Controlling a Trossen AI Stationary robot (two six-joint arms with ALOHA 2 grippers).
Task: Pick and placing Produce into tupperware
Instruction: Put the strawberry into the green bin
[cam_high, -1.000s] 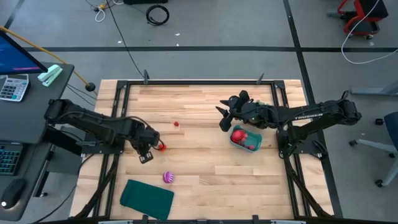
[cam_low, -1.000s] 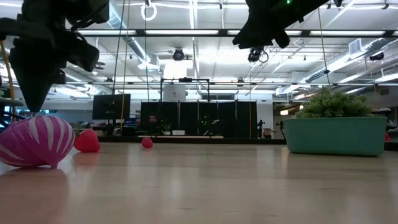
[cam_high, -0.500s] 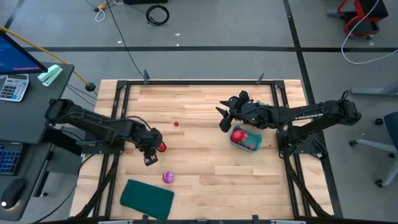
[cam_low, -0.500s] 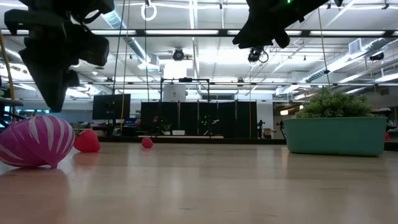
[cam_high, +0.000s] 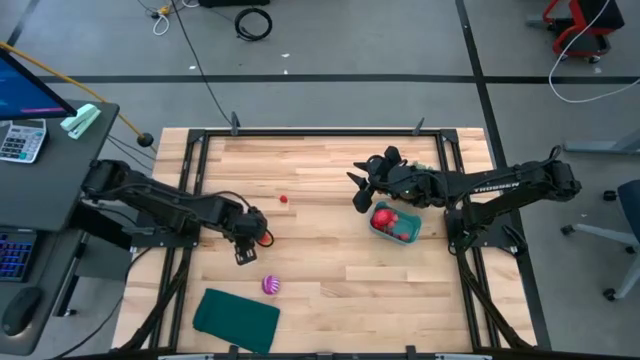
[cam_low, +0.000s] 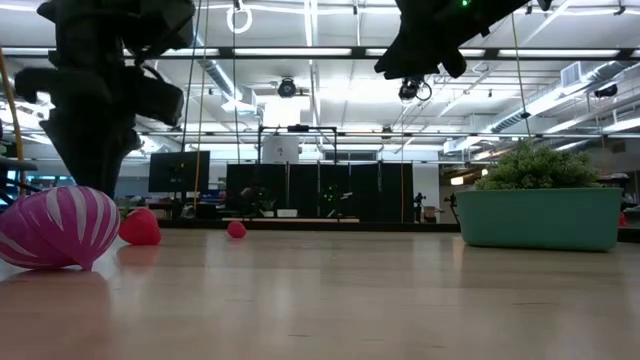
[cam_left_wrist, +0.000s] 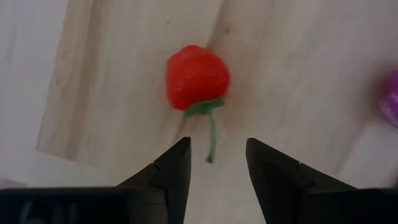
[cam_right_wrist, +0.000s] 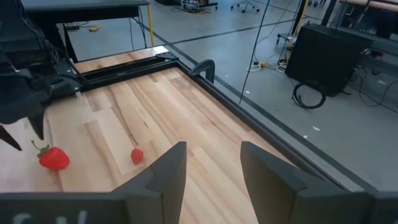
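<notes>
Pale wooden tabletop (cam_high: 330, 270) fills the frame's middle. At centre left, the left gripper (cam_left_wrist: 216, 163) hovers, fingers spread, over a red strawberry (cam_left_wrist: 197, 77). It looks light, smooth, probably slippery: grip its round body, not the thin stem.

Both arms are dark, jointed and cabled. The right arm (cam_high: 500, 186) bears white lettering. Each gripper has two tapering black fingers (cam_left_wrist: 169, 171).

Grey floor (cam_high: 330, 50), coiled cable (cam_high: 253, 21), side desk (cam_high: 40, 150).
</notes>
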